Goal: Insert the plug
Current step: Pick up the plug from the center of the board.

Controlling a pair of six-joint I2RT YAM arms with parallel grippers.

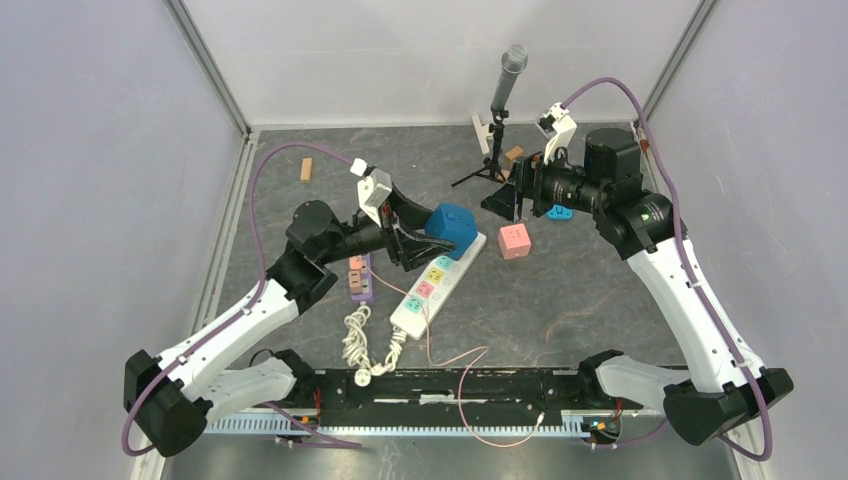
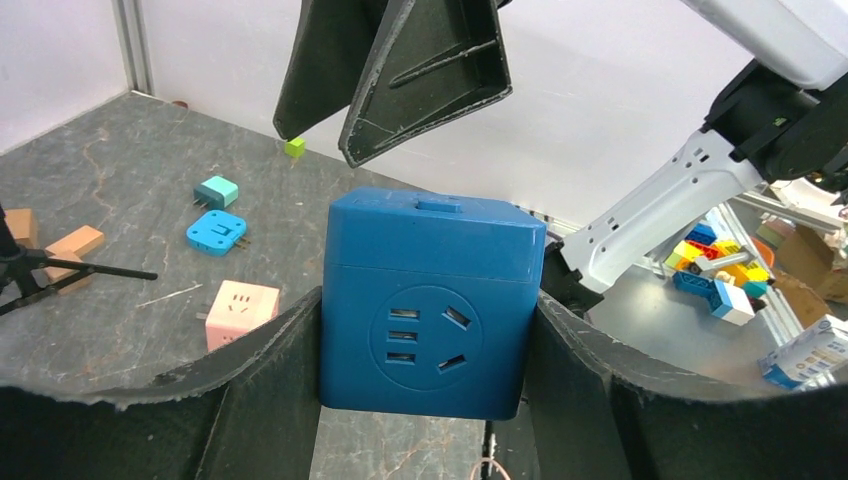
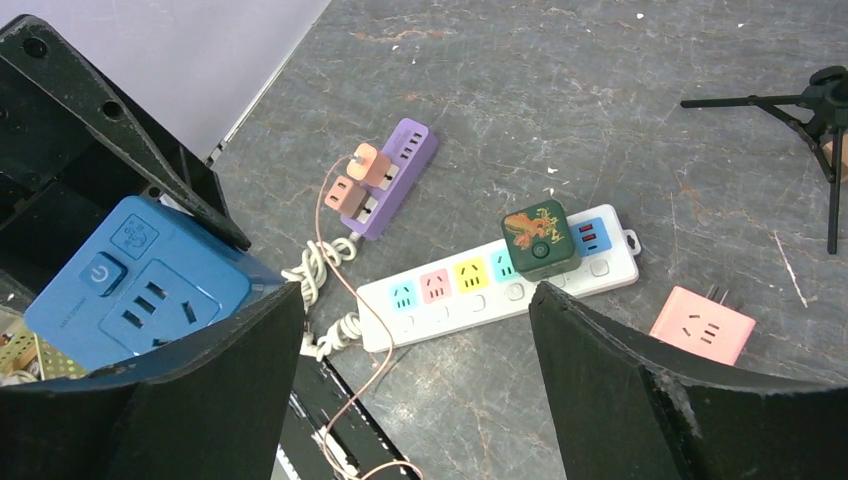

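The grey, stone-patterned table top [image 1: 580,300] lies below both pairs of fingers. On it a long white plastic power strip with coloured sockets [image 1: 425,290] runs slantwise. From above, its far end sits under the left fingers, and in the right wrist view it shows through the gap between the right fingers. The left gripper [image 2: 428,390] is clamped on a blue plastic cube-shaped plug adapter [image 2: 430,300], one black finger pressed to each side and the socket face turned back toward the wrist. The cube is held off the table over that end of the strip. Its prongs are hidden, but it does not touch the strip. The right gripper [image 3: 415,330] hangs with its fingers spread wide and nothing between them, close beside the cube. Beyond the left fingers' near side lies a purple plastic power strip [image 3: 395,180] with two small peach plugs [image 3: 358,178] in it. A dark green cube adapter with a gold pattern [image 3: 540,238] sits plugged into the white strip, just ahead of the right-hand finger of the right gripper, and a pink cube adapter [image 3: 703,323] lies on the table outside that finger.
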